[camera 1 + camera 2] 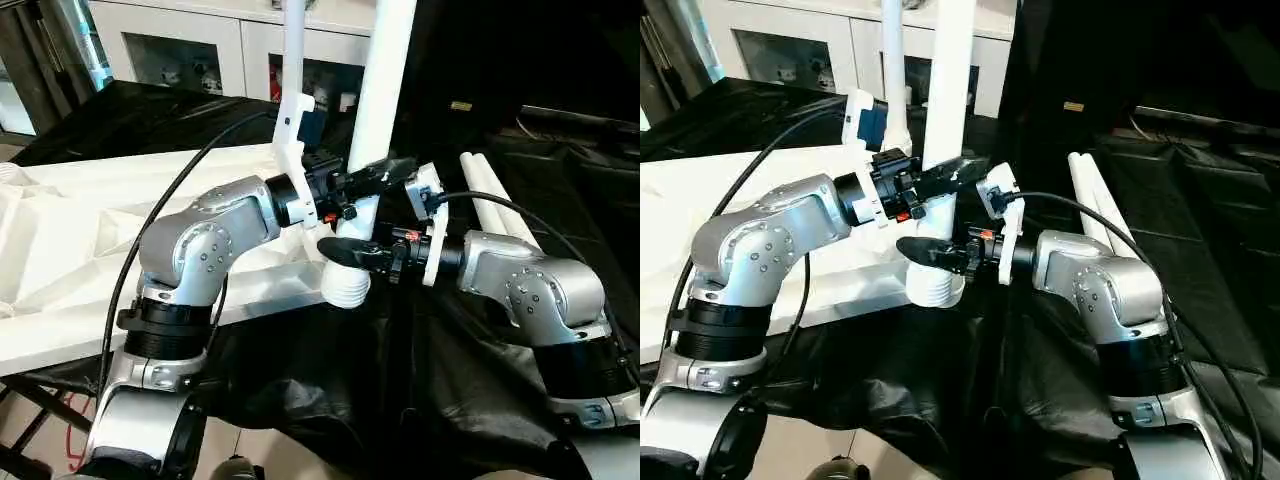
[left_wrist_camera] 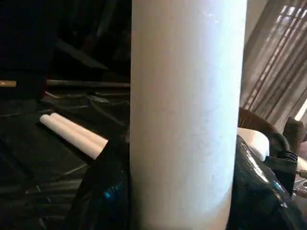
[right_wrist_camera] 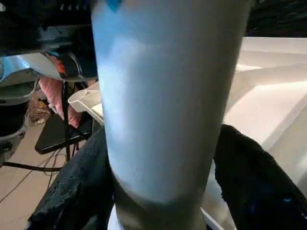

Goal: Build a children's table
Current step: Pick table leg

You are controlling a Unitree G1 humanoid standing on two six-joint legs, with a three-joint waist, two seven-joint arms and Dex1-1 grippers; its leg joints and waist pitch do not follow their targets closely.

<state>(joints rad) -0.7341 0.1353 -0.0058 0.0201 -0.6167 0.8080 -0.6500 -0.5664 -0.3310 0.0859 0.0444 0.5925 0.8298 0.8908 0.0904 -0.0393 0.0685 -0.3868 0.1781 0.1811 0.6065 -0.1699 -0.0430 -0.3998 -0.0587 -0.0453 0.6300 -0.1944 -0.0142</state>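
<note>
Black-fingered left end effector (image 1: pixel 372 178) and right end effector (image 1: pixel 352 256) both clasp smooth white tubular leg (image 1: pixel 379 95) upright.

You have the long white tubular leg (image 1: pixel 383 90) standing upright in the corner socket (image 1: pixel 347 285) of the overturned white plastic table top (image 1: pixel 70 240); left claw (image 1: pixel 375 180) above right claw (image 1: pixel 350 255) on it, two spare white legs (image 1: pixel 495 200) lying to the right.
</note>
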